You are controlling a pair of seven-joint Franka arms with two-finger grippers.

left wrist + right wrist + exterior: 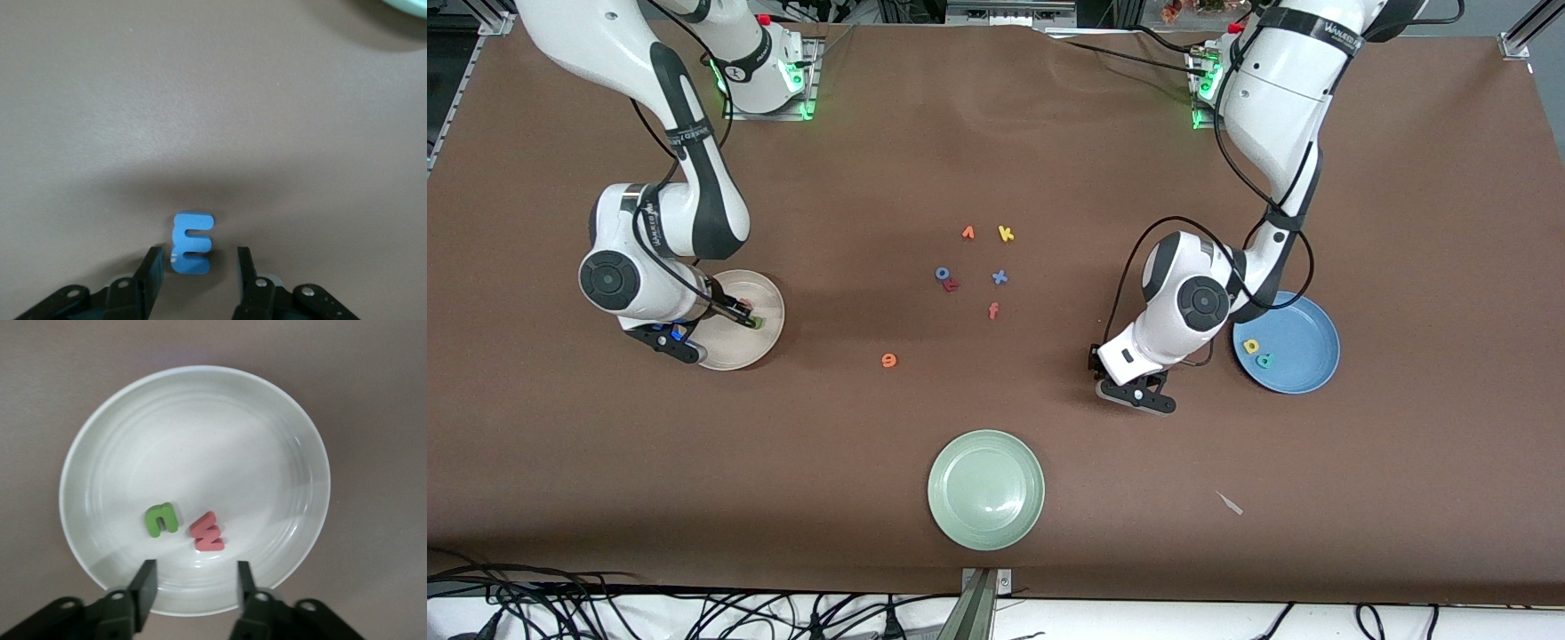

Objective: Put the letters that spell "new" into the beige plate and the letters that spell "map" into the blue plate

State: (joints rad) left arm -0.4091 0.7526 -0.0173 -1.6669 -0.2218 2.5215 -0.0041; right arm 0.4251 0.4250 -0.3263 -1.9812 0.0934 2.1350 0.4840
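The beige plate (769, 298) (200, 440) holds the green n (161, 519) (756, 322) and the salmon-red w (207, 532) side by side. My right gripper (740, 315) (193, 577) hangs open just above that plate with nothing between its fingers. The yellow a (1251, 346) and the teal p (1264, 360) lie in the blue plate (1303, 324). The blue m (192, 243) lies on the brown table. My left gripper (1138, 394) (197, 267) is low beside the blue plate, open, a finger on each side of the m without touching it. The orange e (888, 360) lies alone mid-table.
A pale green plate (985, 489) sits near the front edge. Mid-table lie an orange letter (967, 233), the yellow k (1006, 233), a blue o (942, 274) touching a small red letter (951, 285), the blue x (1000, 277) and the orange f (992, 310). A white scrap (1230, 503) lies near the front.
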